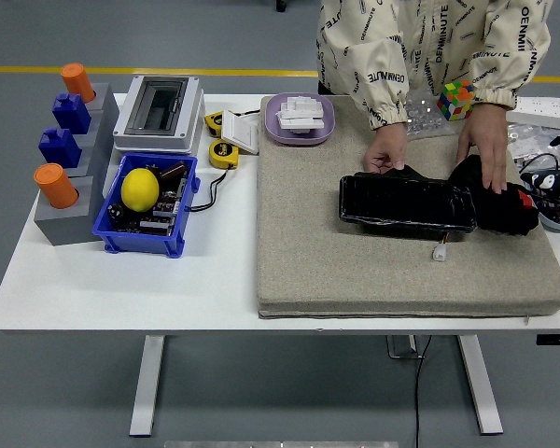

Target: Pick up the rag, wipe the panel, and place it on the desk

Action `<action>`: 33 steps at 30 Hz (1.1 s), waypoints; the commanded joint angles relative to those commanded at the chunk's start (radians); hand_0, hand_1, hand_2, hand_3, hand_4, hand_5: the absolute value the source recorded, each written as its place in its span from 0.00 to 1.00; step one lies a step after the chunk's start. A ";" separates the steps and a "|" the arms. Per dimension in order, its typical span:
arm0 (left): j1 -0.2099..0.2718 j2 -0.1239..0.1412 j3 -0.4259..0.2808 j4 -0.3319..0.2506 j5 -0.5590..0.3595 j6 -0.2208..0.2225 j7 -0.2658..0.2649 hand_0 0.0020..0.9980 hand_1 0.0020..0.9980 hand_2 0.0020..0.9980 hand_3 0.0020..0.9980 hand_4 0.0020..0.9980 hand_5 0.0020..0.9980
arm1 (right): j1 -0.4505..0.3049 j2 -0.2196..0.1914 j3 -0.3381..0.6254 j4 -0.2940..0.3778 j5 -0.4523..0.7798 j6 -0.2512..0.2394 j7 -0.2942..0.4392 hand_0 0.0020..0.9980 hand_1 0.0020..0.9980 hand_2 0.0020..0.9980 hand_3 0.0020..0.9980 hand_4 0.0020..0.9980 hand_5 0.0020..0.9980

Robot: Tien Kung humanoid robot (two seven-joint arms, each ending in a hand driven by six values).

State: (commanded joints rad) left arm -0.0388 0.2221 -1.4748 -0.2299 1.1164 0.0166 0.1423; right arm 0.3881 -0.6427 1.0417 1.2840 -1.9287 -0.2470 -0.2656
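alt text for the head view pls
A person at the table's far side rests one hand on the black panel's far edge and the other hand on the black rag beside it, on a grey mat; no robot hand is clearly visible.

The table (93, 289) was white, the mat (355, 271) on it a speckled grey-beige. The panel (406, 205) was glossy black, the rag (504, 210) matte black. A yellow lemon (140, 189) lay in a blue bin (140, 238). The dish (280, 131) was lilac, the puzzle cube (455, 99) many-coloured. The person's sleeve (378, 65) was cream with black lettering.
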 joint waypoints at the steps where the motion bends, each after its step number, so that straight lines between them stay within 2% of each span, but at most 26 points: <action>1: 0.000 0.000 0.000 0.000 0.000 0.000 0.000 0.61 0.64 0.66 0.56 0.63 0.44 | 0.000 0.000 0.000 -0.002 -0.012 0.003 -0.001 0.62 0.60 0.68 0.65 1.00 0.55; 11: 0.000 -0.001 0.000 -0.001 0.000 0.000 0.000 0.61 0.64 0.66 0.56 0.63 0.44 | -0.008 0.002 0.011 -0.017 -0.158 0.035 0.002 0.62 0.60 0.68 0.65 1.00 0.53; 21: 0.004 -0.001 0.000 0.001 -0.001 0.000 0.000 0.61 0.64 0.66 0.56 0.63 0.44 | -0.027 -0.002 0.038 -0.018 -0.147 0.101 -0.012 0.65 0.62 0.69 0.69 1.00 0.52; 22: 0.004 -0.001 0.001 0.000 -0.001 0.000 0.000 0.61 0.64 0.66 0.56 0.63 0.44 | -0.029 -0.002 0.041 -0.017 -0.148 0.105 -0.013 0.68 0.63 0.71 0.71 1.00 0.52; 24: 0.003 -0.001 0.003 0.000 -0.003 0.000 0.000 0.61 0.64 0.66 0.56 0.63 0.44 | -0.035 -0.003 0.051 -0.014 -0.149 0.114 -0.016 0.68 0.63 0.71 0.71 1.00 0.52; 33: 0.008 0.002 0.007 0.001 -0.001 0.000 0.000 0.61 0.64 0.66 0.56 0.63 0.44 | -0.080 -0.003 0.086 0.017 -0.139 0.123 -0.036 0.68 0.64 0.71 0.71 1.00 0.52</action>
State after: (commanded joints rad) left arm -0.0312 0.2242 -1.4674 -0.2288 1.1153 0.0169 0.1423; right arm 0.3085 -0.6458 1.1281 1.3013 -2.0676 -0.1236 -0.3015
